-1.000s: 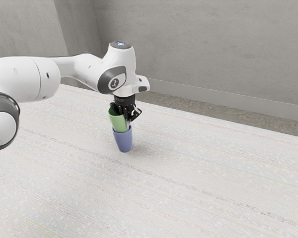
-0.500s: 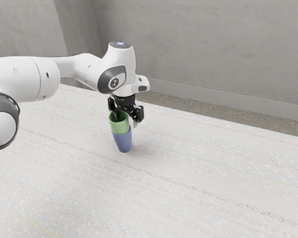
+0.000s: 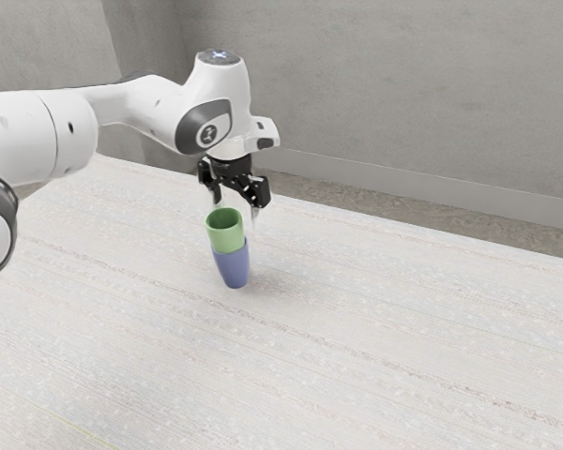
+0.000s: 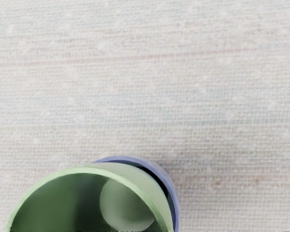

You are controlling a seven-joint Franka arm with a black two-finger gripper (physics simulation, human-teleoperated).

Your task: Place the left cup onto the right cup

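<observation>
A green cup [image 3: 224,231] sits nested in a blue cup [image 3: 232,266] that stands upright on the table, the green one leaning slightly. My gripper [image 3: 235,201] hangs open just above the green cup's rim, touching neither cup. From the wrist camera I look down into the green cup [image 4: 87,203], with the blue cup's rim [image 4: 157,174] showing around its far side, directly under my hand.
The pale woven table surface [image 3: 375,319] stretches wide around the cups. A grey wall [image 3: 403,84] and a strip of floor lie beyond the table's far edge.
My gripper let go of the green cup, which settled into the blue cup. The hand then rose above the rim with its fingers open.
</observation>
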